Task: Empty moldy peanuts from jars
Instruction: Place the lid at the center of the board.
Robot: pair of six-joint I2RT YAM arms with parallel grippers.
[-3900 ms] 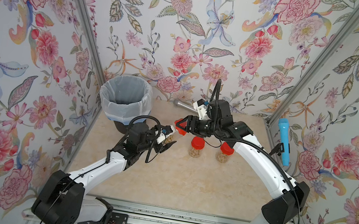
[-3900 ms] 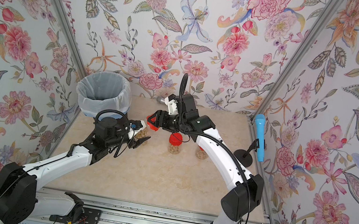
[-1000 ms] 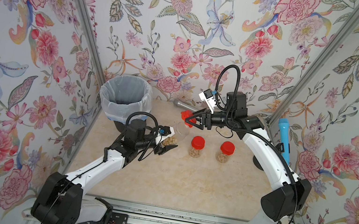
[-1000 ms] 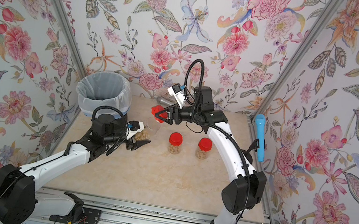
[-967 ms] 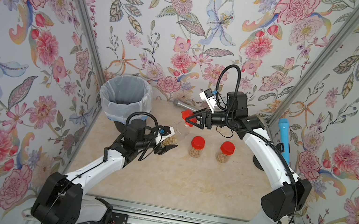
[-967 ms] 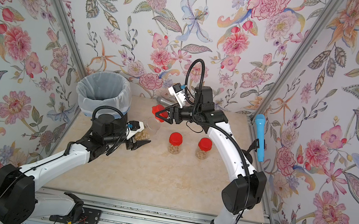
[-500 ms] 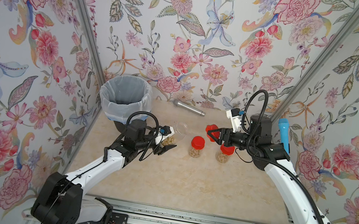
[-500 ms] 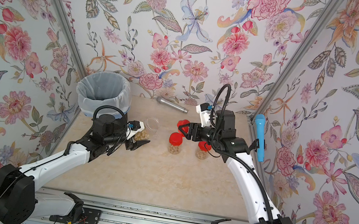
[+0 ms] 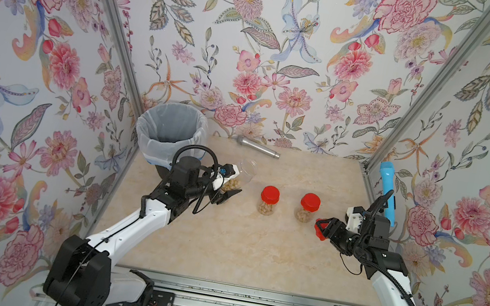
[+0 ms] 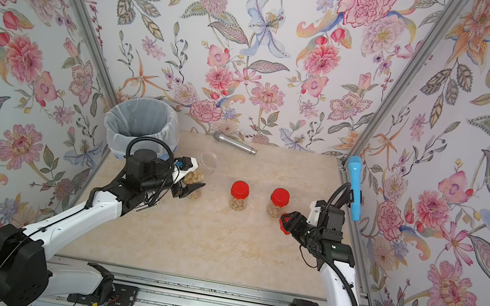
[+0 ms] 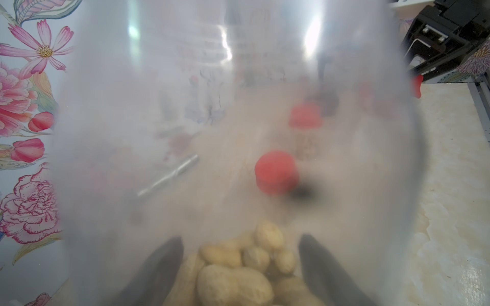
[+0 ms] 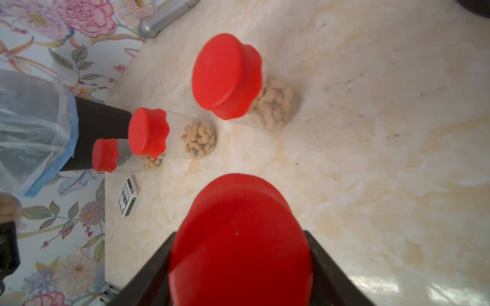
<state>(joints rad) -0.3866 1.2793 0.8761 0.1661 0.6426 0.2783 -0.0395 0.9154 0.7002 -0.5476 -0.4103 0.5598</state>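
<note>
Two grips. Left gripper has its fingers part-spread and clamped on the lower body of the open jar, just right of the bin. Moldy peanuts are heaped at the jar's bottom. Right gripper pinches a loose red lid at the right of the table, near the right capped jar. The middle capped jar stands left of that. The third capped jar shows clearly only in the right wrist view. Left wrist view is fogged by the jar wall, so the fingers there are blurred.
</note>
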